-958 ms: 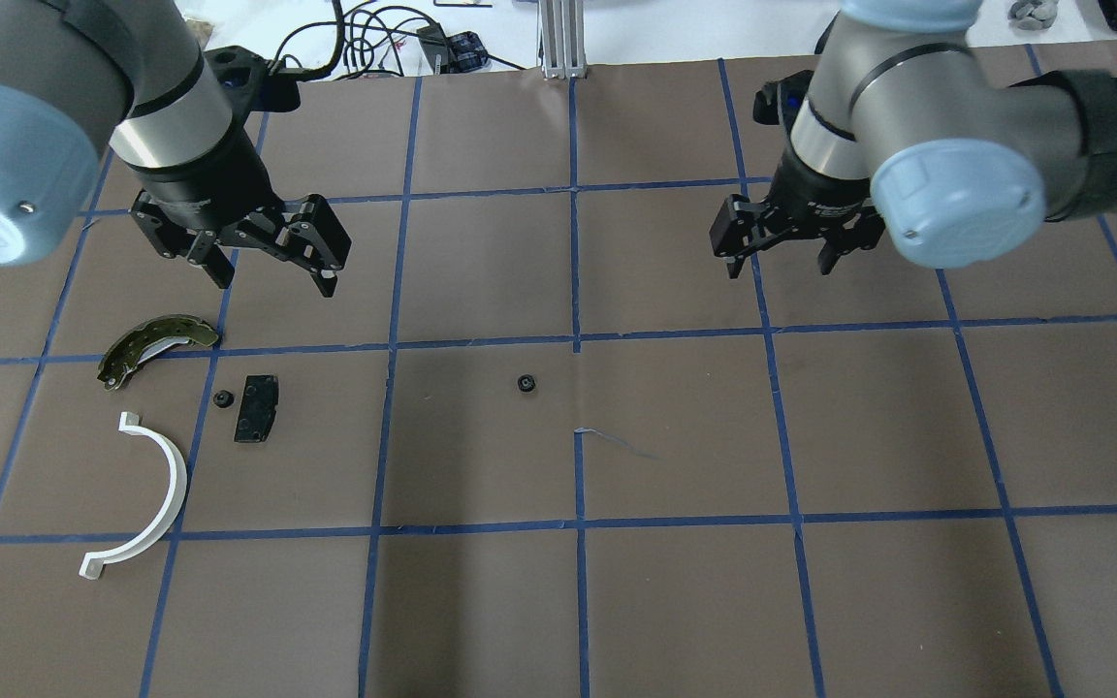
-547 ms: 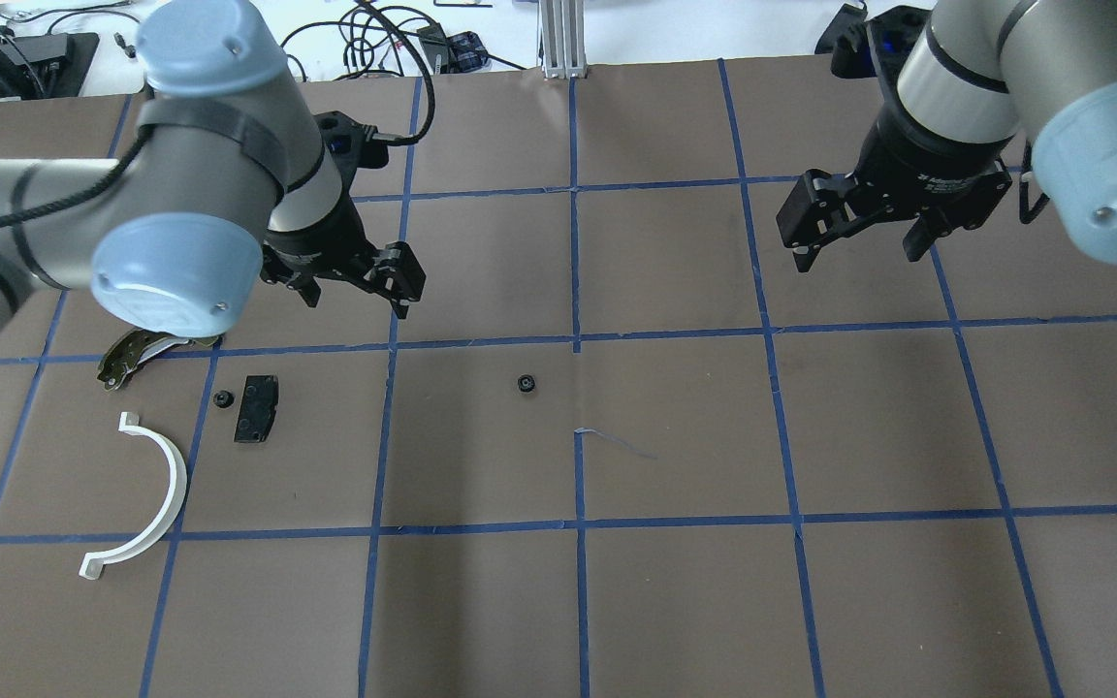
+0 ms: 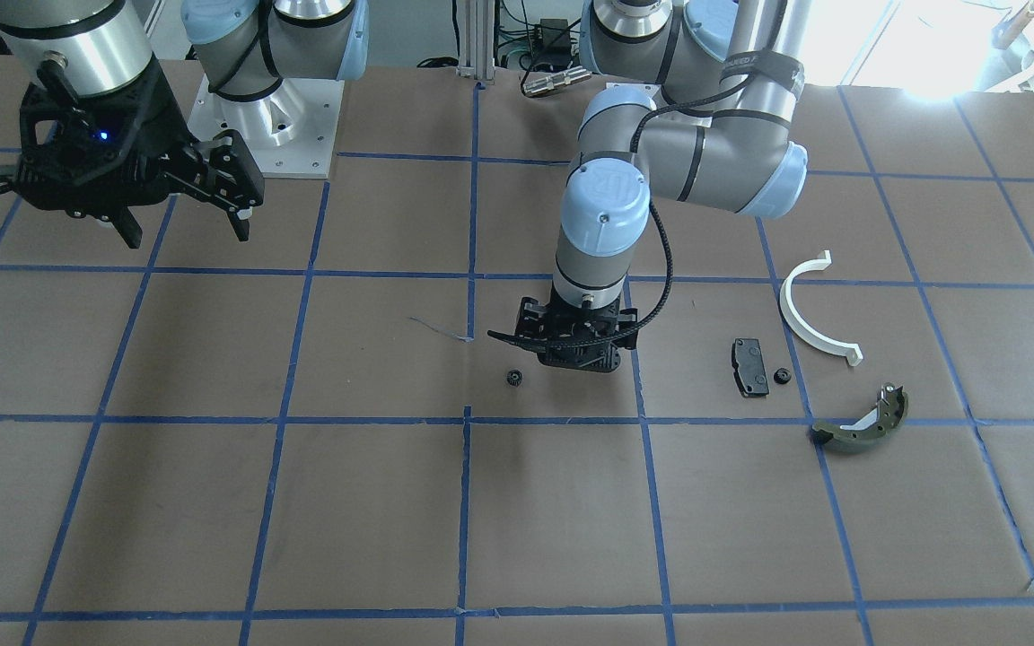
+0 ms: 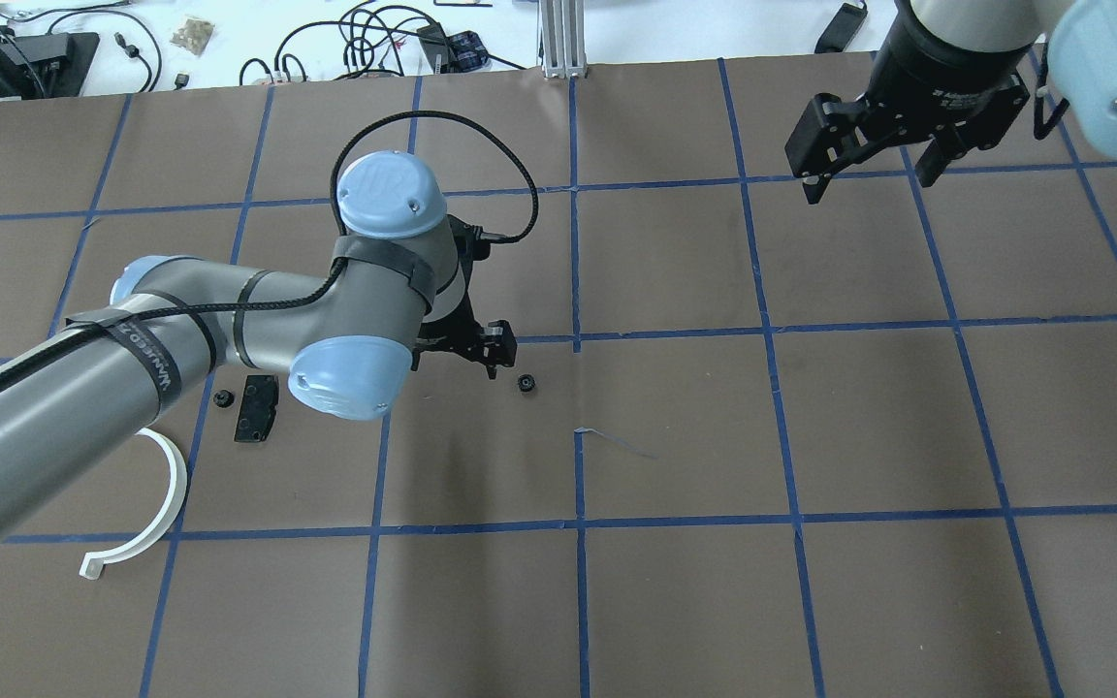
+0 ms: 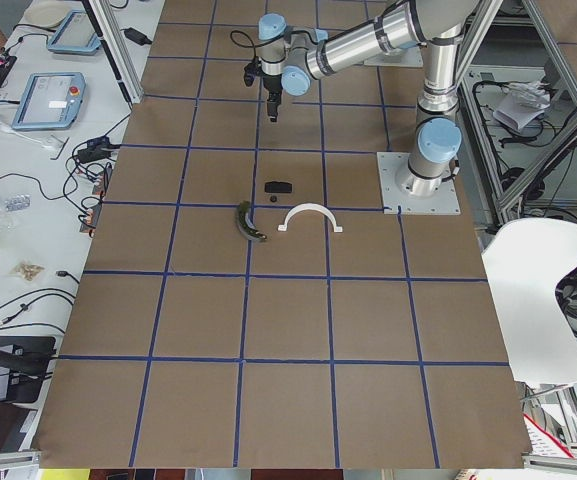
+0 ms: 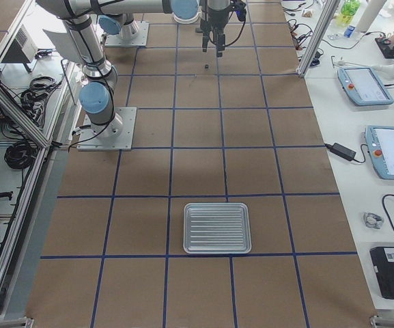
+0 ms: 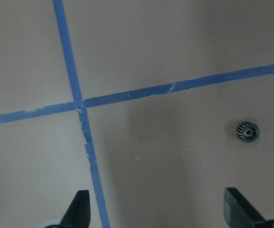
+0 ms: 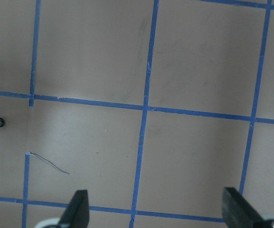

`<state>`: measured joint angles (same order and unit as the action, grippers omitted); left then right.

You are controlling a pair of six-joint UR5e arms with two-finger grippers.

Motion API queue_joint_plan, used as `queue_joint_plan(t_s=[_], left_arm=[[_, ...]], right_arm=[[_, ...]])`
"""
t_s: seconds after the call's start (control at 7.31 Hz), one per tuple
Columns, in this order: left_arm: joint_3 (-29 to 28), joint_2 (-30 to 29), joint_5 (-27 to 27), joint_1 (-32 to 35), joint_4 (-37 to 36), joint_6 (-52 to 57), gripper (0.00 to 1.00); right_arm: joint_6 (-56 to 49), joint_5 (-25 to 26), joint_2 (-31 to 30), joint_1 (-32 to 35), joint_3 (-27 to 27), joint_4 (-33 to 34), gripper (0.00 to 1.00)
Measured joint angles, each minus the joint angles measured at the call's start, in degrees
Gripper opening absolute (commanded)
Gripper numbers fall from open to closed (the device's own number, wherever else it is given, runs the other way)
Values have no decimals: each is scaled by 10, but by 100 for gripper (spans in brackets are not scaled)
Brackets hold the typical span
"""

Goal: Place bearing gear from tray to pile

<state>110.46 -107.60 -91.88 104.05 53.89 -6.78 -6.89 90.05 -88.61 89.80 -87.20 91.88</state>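
Black and toothed, the bearing gear (image 7: 247, 131) lies on the counter (image 7: 174, 38) just beside the left hand (image 7: 156, 209), which is spread wide and empty. Seemingly an approach; next, centre over the gear, descend, close. Further off lies the pile (image 4: 256, 408); farthest, the right hand (image 4: 871, 184) hangs wide.

olive-green shoe (image 3: 863, 427) hidden beneath left arm (image 4: 180, 339) overhead, white half-ring (image 4: 175, 485) partly covered, left claw (image 7: 158, 210) cropped at wrist view's edge
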Motion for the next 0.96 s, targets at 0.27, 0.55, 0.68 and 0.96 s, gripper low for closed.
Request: queue_joint_plan(t_s=[0.27, 0.55, 0.68, 0.96], left_arm=[[0, -40, 0, 36, -50, -48, 100], [0, -67, 0, 49, -83, -69, 95], [0, -73, 0, 52, -91, -73, 75], [-1, -77, 4, 55, -103, -82, 41]], right_arm=[[0, 9, 6, 2, -2, 1, 100], [4, 14, 6, 2, 4, -3, 100], [7, 12, 5, 2, 8, -4, 100], [9, 11, -3, 2, 9, -6, 100]])
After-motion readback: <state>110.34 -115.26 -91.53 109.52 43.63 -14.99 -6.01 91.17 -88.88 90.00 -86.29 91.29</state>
